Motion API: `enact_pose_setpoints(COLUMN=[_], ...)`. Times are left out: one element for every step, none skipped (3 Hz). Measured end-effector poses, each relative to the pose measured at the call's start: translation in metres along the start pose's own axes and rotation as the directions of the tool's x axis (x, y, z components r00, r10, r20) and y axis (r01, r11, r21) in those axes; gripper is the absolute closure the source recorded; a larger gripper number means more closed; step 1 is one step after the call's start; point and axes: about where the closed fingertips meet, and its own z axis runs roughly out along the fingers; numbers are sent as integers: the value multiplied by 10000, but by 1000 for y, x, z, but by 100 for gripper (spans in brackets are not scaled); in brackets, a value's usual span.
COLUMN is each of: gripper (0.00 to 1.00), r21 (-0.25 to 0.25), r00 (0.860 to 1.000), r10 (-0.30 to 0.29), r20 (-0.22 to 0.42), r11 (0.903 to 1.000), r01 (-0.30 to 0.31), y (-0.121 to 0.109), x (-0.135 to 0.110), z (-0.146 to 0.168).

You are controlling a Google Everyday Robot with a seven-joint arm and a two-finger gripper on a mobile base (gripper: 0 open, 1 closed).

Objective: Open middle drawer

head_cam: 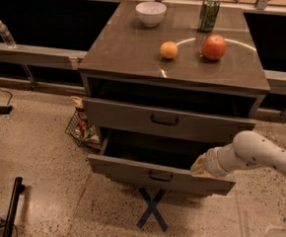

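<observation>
The middle drawer (pixel 128 167) of the grey-brown cabinet is pulled well out, with its dark inside showing behind the flat front. Its small dark bar handle (pixel 161 176) is at the centre of the front. My gripper (pixel 198 166) reaches in from the right on a white arm and rests at the top edge of this drawer's front, near its right end. The top drawer (pixel 133 116) above it stands slightly out. The lowest drawer is hidden under the open one.
On the cabinet top (pixel 128 53) are a white bowl (pixel 151 13), a green can (pixel 209 14), an orange (pixel 168 49) and a red apple (pixel 214 47). A wire basket (pixel 81 130) sits left of the cabinet. A blue tape X (pixel 152 209) marks the floor in front.
</observation>
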Motion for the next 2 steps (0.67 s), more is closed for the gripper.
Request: enact_pose_setpoints(gripper=[83, 100], r21=[995, 1948], r00=[9996, 9992], r10=[-19, 66], r20=[-281, -404], r11=[9950, 9808], r01=[47, 14], y=[-2, -16], x=[-26, -37], z=[-32, -48])
